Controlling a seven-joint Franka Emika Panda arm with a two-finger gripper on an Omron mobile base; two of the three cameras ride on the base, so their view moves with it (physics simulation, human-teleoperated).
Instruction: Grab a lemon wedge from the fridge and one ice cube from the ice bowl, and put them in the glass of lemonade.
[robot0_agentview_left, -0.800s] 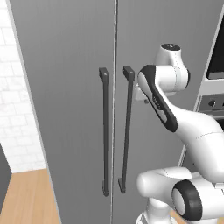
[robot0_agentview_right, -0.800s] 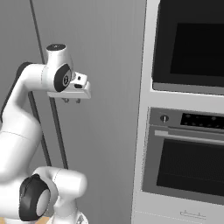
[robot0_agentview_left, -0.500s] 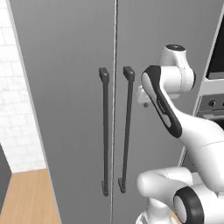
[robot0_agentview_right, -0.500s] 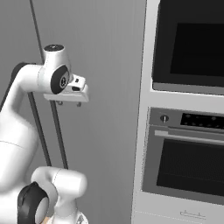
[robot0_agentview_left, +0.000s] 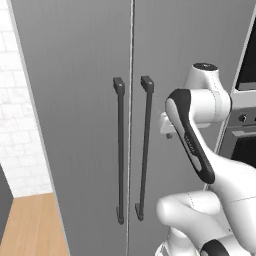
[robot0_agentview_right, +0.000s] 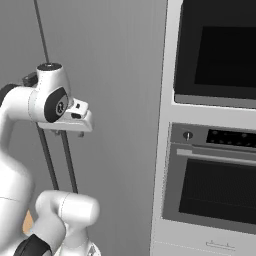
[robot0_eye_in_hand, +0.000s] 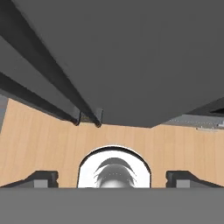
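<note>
Fridge (robot0_agentview_left: 90, 100) seen straight ahead, both doors closed, two dark bar handles (robot0_agentview_left: 120, 150) side by side at the seam, gripper (robot0_eye_in_hand: 112, 177) spread wide, held at nothing, pointed down before the right door, oven (robot0_agentview_right: 215, 185) beside.

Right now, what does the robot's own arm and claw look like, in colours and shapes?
The arm is made of glossy white rounded tube-like segments with dark grey to black joint covers and round dark end caps. One long dark strip runs along a link. The claw has two small dark, blocky fingertips. No cables are visible.
</note>
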